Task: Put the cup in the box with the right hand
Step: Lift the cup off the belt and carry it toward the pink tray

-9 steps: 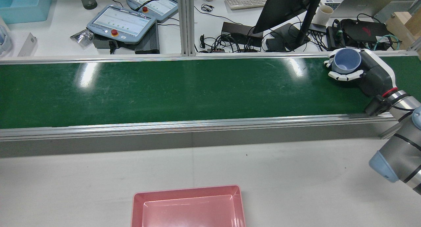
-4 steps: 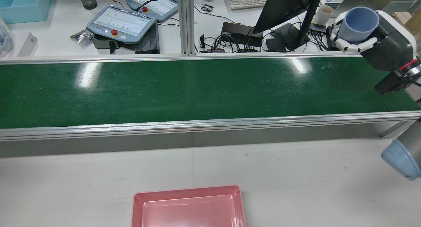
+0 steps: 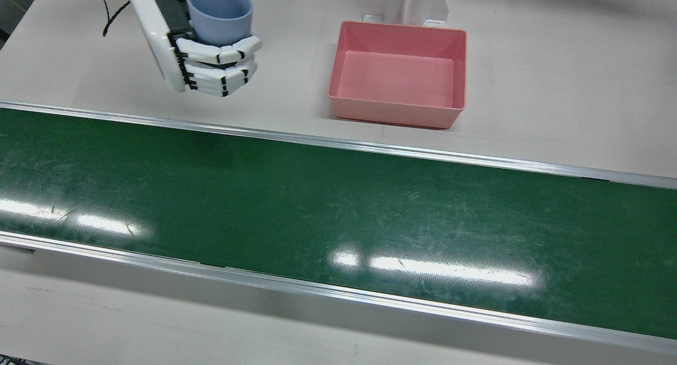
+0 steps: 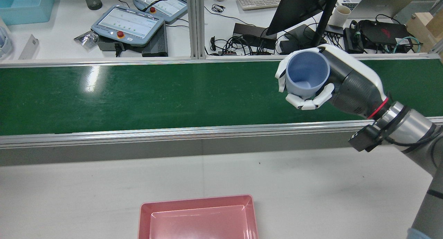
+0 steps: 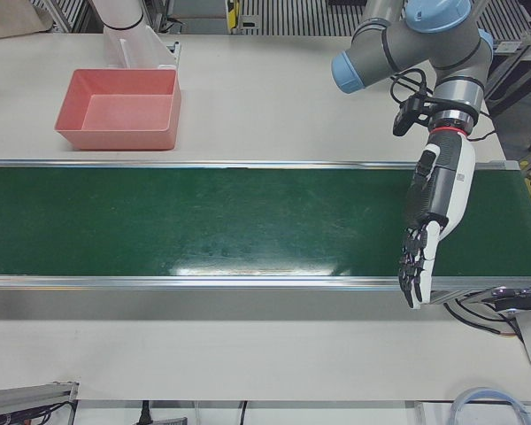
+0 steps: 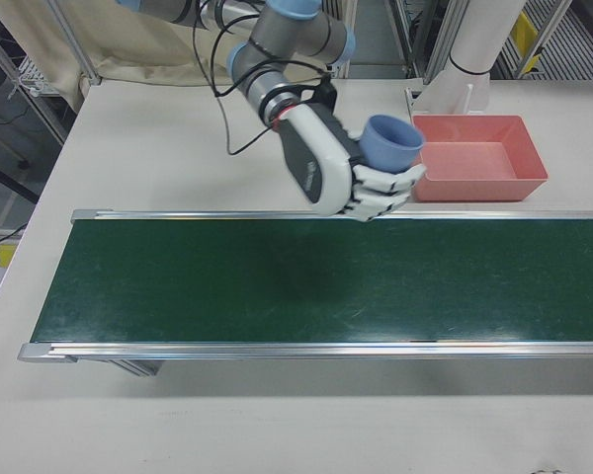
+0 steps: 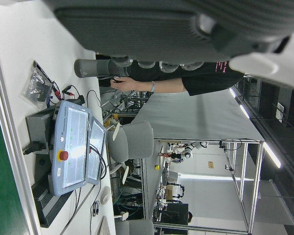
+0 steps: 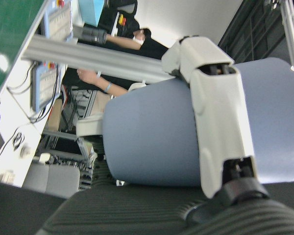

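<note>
Front view: the right hand [image 3: 209,53] has its fingers [image 3: 217,69] wrapped round the lower wall of the blue cup [image 3: 219,13], mouth up, so the cup rides level and its open top stays clear. The pink box [image 3: 396,111] sits on the pale table [image 3: 555,90] off to the side of the hand, well apart, empty and ready to take it.

Rear view: the hand is raised over the green belt [image 4: 138,97], the cup's mouth facing the camera; the box lies nearer the robot than the hand and further toward the middle, so the carry judged ahead runs inward and back.

Left-front view: the left hand [image 5: 429,226] hangs over the far end of the belt, fingers straight and apart, holding nothing, kept out of the way.

Right-front view: the cup is lifted clear of belt and table, just short of the box's near wall, high enough to pass over the rim.

Left hand view: desks, screens, chairs and a person beyond the belt.

Right hand view: the fingers press flat against the cup's side, a firm grip.
</note>
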{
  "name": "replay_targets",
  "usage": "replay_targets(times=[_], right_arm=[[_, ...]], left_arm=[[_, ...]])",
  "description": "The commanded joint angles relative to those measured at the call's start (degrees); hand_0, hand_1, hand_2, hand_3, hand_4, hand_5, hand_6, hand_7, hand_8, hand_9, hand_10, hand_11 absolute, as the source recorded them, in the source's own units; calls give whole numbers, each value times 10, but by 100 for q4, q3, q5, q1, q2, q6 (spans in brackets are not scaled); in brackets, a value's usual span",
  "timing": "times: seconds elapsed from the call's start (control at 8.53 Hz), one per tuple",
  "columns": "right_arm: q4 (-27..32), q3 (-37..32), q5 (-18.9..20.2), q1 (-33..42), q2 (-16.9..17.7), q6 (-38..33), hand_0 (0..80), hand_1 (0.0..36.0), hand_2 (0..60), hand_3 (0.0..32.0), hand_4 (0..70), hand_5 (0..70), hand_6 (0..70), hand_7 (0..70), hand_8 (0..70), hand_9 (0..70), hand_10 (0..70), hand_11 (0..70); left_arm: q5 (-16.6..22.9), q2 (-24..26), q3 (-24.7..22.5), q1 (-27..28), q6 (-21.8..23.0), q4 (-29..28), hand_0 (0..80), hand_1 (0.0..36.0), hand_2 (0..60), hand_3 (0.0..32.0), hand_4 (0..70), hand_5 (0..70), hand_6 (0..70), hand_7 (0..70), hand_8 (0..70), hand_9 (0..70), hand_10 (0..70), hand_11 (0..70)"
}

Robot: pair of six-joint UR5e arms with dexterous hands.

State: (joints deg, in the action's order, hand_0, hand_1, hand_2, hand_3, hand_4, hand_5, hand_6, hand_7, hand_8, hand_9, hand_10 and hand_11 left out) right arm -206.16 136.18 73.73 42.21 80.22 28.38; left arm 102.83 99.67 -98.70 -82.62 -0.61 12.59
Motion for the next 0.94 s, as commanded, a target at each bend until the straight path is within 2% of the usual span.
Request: replay_targets(times=[0.0,0.23,0.47,0.7,0.82], right_arm=[[-179,199,-804,-2149,-164,920,800,360,600,0,414,306,531,700,700,700,544,700],[-152,-81,-1227,-3065,-208,1632,800,360,600,0,339,301,519,700,700,700,529,700],[-4,-651,-1308,-3481,-287,1670,800,360,600,0,391,290,504,700,700,700,496,700],[312,-1040,-1291,-3587,-279,1679,800,360,600,0,357,286,495,700,700,700,473,700],[322,-1093,-1291,-3596,-279,1679,800,360,600,0,305,270,469,700,700,700,401,602]], left_arm=[[0,0,0,0,9,6,0,0,0,0,0,0,0,0,0,0,0,0],[0,0,8,0,9,-3,0,0,0,0,0,0,0,0,0,0,0,0],[0,0,8,0,9,-11,0,0,0,0,0,0,0,0,0,0,0,0],[0,0,8,0,9,-3,0,0,0,0,0,0,0,0,0,0,0,0],[0,0,8,0,9,-3,0,0,0,0,0,0,0,0,0,0,0,0]])
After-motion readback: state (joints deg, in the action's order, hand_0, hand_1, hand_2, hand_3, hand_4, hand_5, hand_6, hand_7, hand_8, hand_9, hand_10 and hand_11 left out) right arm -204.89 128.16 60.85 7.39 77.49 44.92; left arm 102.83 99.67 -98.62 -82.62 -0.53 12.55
